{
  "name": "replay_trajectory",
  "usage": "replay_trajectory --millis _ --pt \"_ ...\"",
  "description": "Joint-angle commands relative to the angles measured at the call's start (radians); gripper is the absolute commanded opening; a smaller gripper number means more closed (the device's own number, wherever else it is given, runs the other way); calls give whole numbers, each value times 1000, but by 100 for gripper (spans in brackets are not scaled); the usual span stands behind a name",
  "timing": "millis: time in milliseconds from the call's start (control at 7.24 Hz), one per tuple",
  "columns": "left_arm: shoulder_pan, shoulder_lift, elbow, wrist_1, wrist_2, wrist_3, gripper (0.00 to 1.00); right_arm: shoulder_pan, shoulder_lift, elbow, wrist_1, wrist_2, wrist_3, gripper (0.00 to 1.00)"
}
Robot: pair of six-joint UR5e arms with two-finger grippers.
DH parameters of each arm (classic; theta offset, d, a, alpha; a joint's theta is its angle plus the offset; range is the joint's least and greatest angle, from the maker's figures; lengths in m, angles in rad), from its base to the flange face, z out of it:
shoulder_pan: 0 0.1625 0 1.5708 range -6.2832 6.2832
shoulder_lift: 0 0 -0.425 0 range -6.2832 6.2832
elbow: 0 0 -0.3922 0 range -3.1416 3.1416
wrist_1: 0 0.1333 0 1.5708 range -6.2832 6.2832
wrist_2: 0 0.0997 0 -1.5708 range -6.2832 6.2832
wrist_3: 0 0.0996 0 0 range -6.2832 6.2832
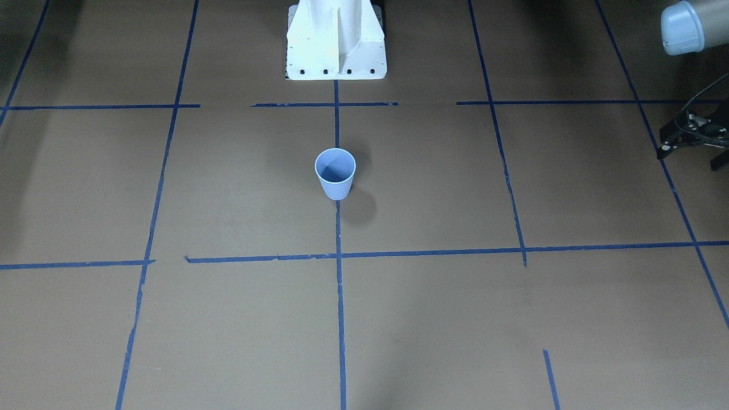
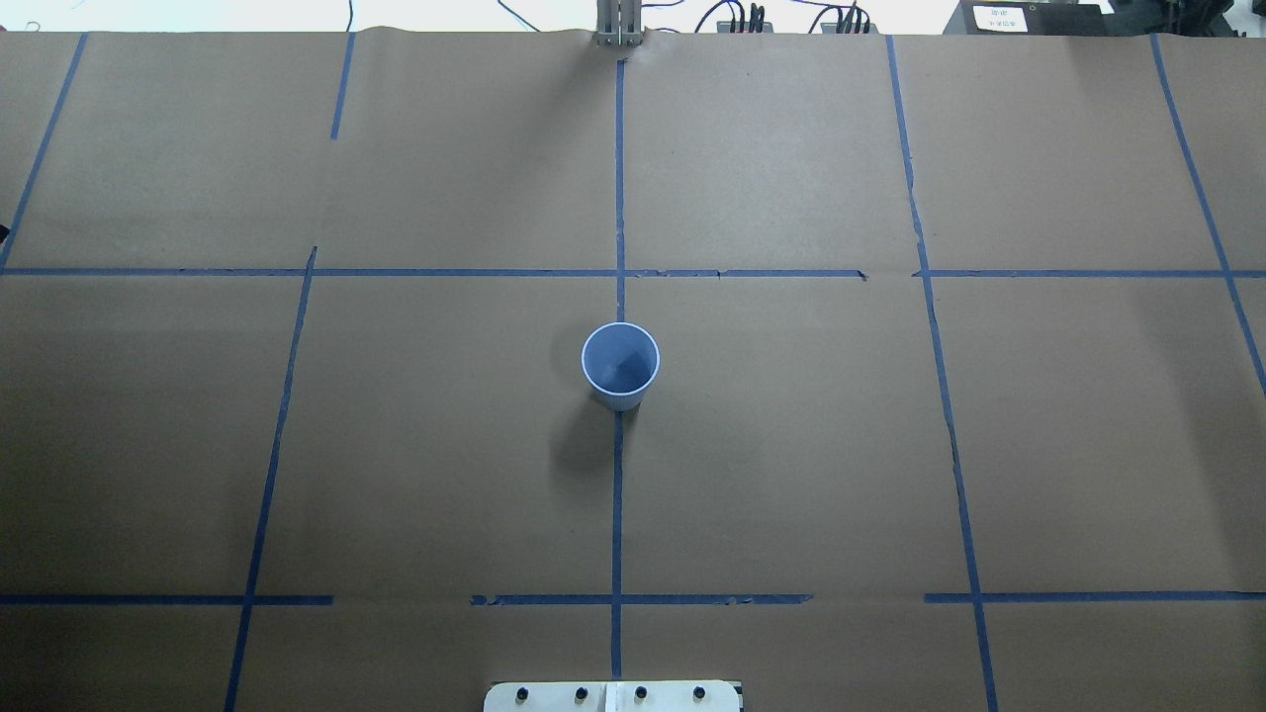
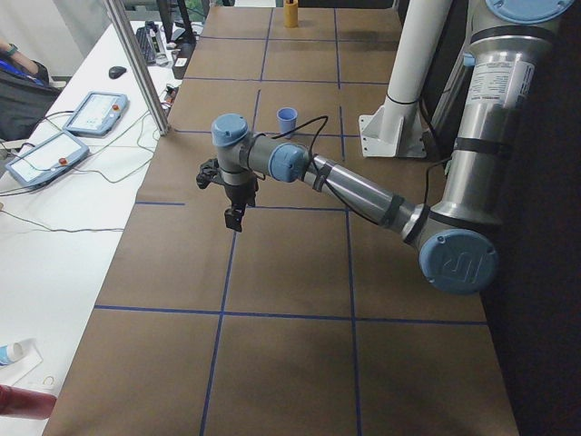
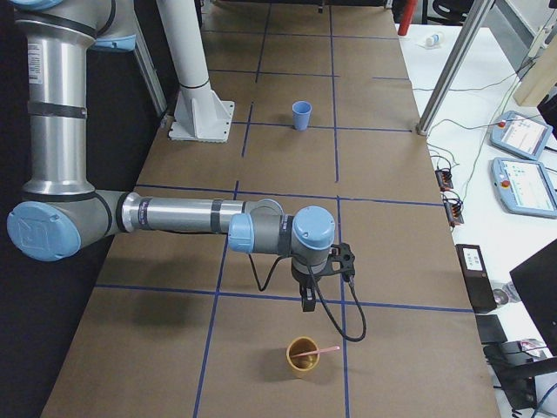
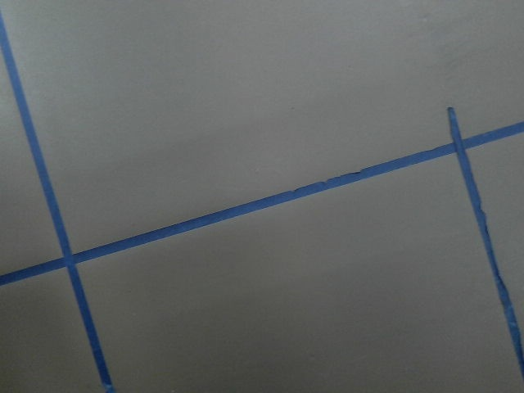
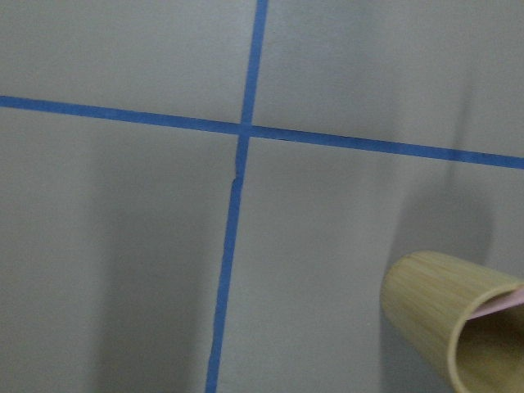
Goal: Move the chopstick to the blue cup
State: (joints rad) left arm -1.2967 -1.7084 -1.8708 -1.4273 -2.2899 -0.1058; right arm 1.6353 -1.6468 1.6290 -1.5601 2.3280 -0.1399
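I find the chopstick (image 4: 326,350) resting in a bamboo cup (image 4: 302,369) near the bench's right end. Its long axis is tilted low, and its free end juts over the rim toward the edge away from the robot. The blue cup (image 2: 620,364) stands upright at the bench's middle, on the centre tape line (image 2: 617,494), well apart from the chopstick. The right gripper (image 4: 306,301) hangs fingers-down just beside the bamboo cup. The left gripper (image 3: 234,220) hangs over the left half. Its fingers are apart, but I cannot tell whether the right gripper's fingers are apart or together.
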Motion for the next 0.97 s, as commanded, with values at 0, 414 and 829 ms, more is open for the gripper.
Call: replay_trajectory --millis 0,414,829 --pt "-3 3 -5 1 -49 -2 100 81 2 -130 206 -4 79 100" --pt "-3 10 -8 -1 -82 -6 100 81 77 -367 569 -44 298 99" --pt "-3 10 -8 1 -83 -6 100 80 101 -394 571 -76 298 77"
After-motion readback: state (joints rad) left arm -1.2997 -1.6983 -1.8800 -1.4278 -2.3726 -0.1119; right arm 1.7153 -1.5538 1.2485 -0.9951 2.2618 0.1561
